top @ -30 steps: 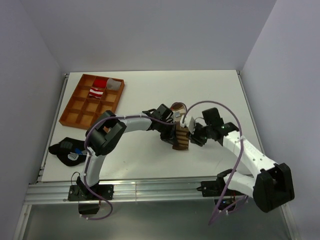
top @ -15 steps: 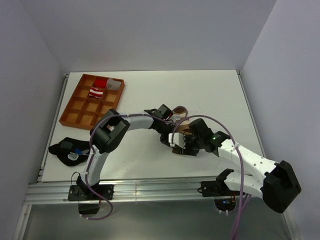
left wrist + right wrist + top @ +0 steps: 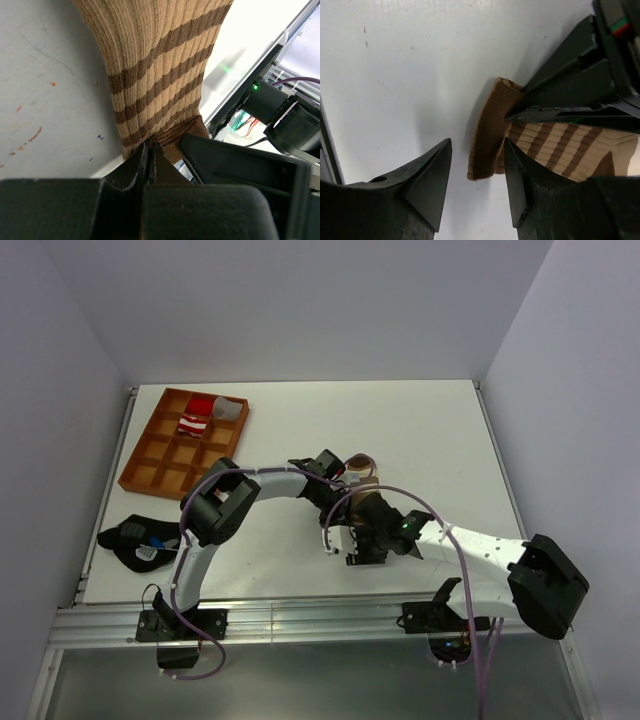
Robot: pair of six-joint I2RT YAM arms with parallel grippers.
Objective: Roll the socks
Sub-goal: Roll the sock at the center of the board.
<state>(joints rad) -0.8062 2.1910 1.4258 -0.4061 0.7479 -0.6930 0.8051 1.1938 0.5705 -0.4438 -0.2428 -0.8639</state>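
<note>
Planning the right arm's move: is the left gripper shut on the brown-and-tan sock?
Shut on it: left wrist view shows the left gripper pinched closed on the brown-and-tan sock at its dark cuff.

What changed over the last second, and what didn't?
The right gripper swung from the right of the brown-and-tan sock round to its near end, jaws open. The left gripper stays shut on that end; the red-and-white sock stays in the tray.

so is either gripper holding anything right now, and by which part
The left gripper is shut on the brown-and-tan sock, pinching its dark brown cuff. The right gripper is open and holds nothing.
</note>
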